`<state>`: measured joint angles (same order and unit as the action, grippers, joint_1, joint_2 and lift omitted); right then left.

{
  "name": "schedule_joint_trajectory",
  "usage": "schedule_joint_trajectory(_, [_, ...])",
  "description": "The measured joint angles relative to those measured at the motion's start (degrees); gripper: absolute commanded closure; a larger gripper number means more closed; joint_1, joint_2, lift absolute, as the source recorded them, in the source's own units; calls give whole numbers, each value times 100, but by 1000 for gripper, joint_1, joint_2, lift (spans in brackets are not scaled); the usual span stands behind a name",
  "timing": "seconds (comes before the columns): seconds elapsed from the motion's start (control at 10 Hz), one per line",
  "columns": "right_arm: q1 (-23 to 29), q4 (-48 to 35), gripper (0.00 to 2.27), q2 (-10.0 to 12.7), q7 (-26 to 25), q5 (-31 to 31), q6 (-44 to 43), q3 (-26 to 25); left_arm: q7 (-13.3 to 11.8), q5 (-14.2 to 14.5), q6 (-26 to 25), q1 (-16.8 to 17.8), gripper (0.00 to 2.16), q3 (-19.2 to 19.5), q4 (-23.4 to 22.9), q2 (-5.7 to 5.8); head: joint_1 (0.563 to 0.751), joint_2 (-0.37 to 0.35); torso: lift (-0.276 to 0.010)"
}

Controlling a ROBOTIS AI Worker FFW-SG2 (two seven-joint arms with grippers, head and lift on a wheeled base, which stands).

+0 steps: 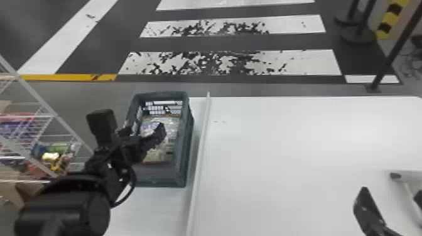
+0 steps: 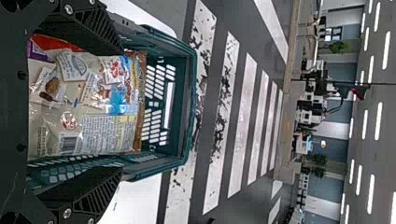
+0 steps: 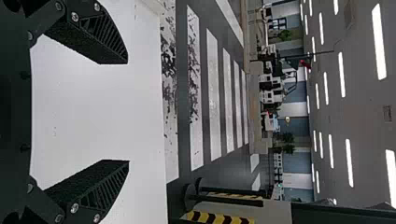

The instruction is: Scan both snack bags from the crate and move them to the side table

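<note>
Left claw [image 1: 145,128] spread, right claw [image 1: 392,193] spread; left wrist view: snack bag [image 2: 93,109] barcode [image 2: 68,143]; head view: wire rack [image 1: 56,115].

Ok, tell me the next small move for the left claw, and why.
I'd probably ease the left claw down toward the snack bag, keeping it open. The head view shows it over the crate, and the left wrist view shows the bag in the gap between its spread fingers, not gripped.

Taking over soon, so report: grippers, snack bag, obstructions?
Left gripper open over crate. Right gripper open above white table. Snack bag ungripped inside, crate walls around it.
</note>
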<state>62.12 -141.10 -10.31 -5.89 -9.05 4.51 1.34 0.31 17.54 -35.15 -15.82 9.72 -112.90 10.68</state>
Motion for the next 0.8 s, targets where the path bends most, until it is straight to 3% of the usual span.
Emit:
schedule_joint_trajectory(0.3, [1,6,178,3,0,35,26,15,-49,5,-86,373,124,-32,560,33,695,169,-29])
schedule_joint_trajectory(0.8, [-32,74,178,-44,-18,28,88,-6,-42,-206,-316,1046,124,-250,1349,-7,695,152,-29])
